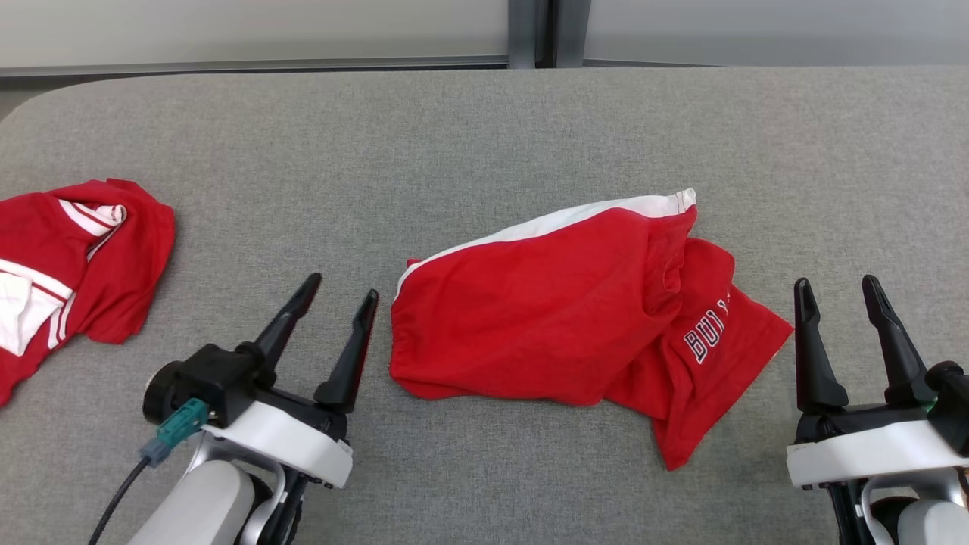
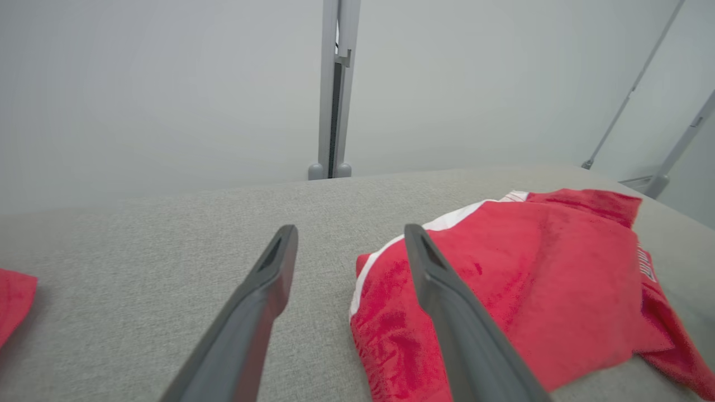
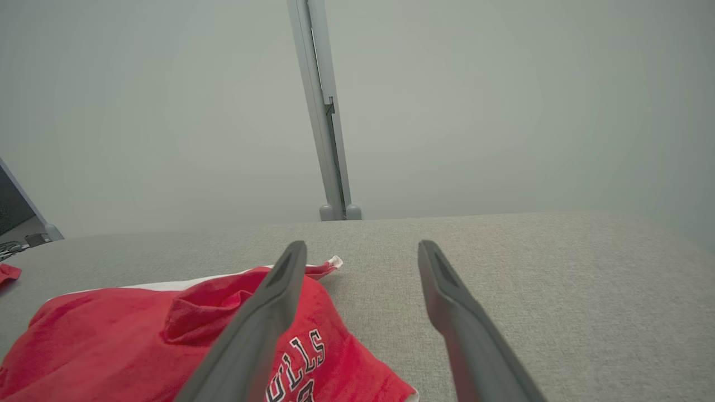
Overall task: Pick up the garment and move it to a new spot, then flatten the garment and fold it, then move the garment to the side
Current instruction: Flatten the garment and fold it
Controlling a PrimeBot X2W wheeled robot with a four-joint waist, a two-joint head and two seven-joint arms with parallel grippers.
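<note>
Red garment (image 1: 545,303) loosely folded, centre of tabletop (image 1: 454,136).
Left gripper (image 1: 341,286) and right gripper (image 1: 836,281) flanked it, fingers apart, holding nothing; second red garment (image 1: 68,257) lay by the left edge.

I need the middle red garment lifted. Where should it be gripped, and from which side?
Likely the red garment by its gathered left edge, from the left with the left gripper: it lies free, beside those open jaws. The right gripper could take the lettered corner.
</note>
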